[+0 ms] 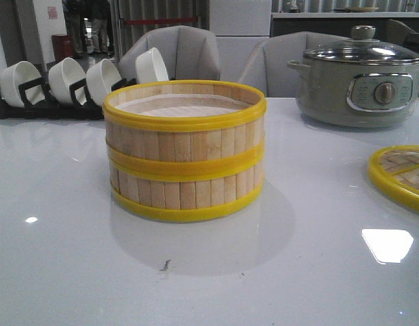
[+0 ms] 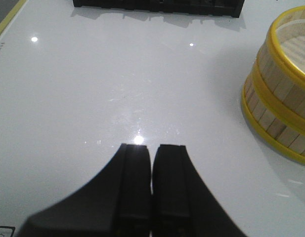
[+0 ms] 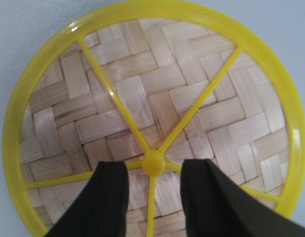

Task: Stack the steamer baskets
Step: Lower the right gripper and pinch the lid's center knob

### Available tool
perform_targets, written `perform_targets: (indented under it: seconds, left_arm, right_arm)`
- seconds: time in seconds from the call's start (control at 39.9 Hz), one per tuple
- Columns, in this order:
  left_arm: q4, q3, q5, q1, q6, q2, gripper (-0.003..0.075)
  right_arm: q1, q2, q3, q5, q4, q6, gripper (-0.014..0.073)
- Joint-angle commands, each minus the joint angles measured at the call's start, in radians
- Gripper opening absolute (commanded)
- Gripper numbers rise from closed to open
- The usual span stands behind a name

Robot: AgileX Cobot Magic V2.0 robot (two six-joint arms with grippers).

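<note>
Only the front view takes in the whole scene: two steamer baskets [image 1: 185, 159] stand stacked one on the other at the middle of the glossy white table [image 1: 60, 258], the upper one's paper lining showing inside its yellow rim, and neither arm appears in that picture. Behind them to the left a black dish rack [image 1: 46, 107] holds four white bowls [image 1: 66, 80] tilted on edge, and at the back right sits a grey electric pot [image 1: 358, 85] with a glass cover. One woven-bamboo lid [image 1: 403, 175] lies flat near the right edge, only partly in frame there. The right wrist view shows most of that lid, with its yellow rim, spokes and central knob [image 3: 153, 163], which the front view cuts off. The right gripper [image 3: 154, 180] hangs directly above the lid, its two black fingers [image 3: 110, 197] spread apart with the knob between them; whether they touch the lid cannot be told. The left wrist view shows the left gripper [image 2: 152, 153] over bare table, its fingers pressed together with nothing between them, the stacked baskets well off to one side and the foot of the rack beyond.
</note>
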State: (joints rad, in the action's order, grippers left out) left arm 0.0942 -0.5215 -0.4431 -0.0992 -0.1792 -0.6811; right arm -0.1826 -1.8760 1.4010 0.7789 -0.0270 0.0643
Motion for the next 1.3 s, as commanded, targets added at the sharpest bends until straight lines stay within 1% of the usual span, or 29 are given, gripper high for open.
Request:
perform_targets:
  seconds: [0.0,1.08,1.18,1.28]
  left_arm:
    - [-0.006,-0.029,0.078,0.001,-0.005,0.003,0.0084]
    - [-0.006,-0.029,0.078,0.001,-0.005,0.003,0.0083]
    - [-0.006,-0.029,0.078,0.001,-0.005,0.003,0.0083]
    - [-0.006,-0.029,0.078,0.001,-0.005,0.003,0.0083]
  right_arm:
    - [-0.01,0.046,0.035,-0.024,0.011,-0.012,0.0371]
    - [-0.014,-0.002,0.035,-0.05,0.004,-0.012,0.0367]
    - [-0.014,-0.002,0.035,-0.051,0.002,-0.012,0.0318]
    - [-0.012,-0.002,0.035,-0.051,0.002,-0.012,0.0246]
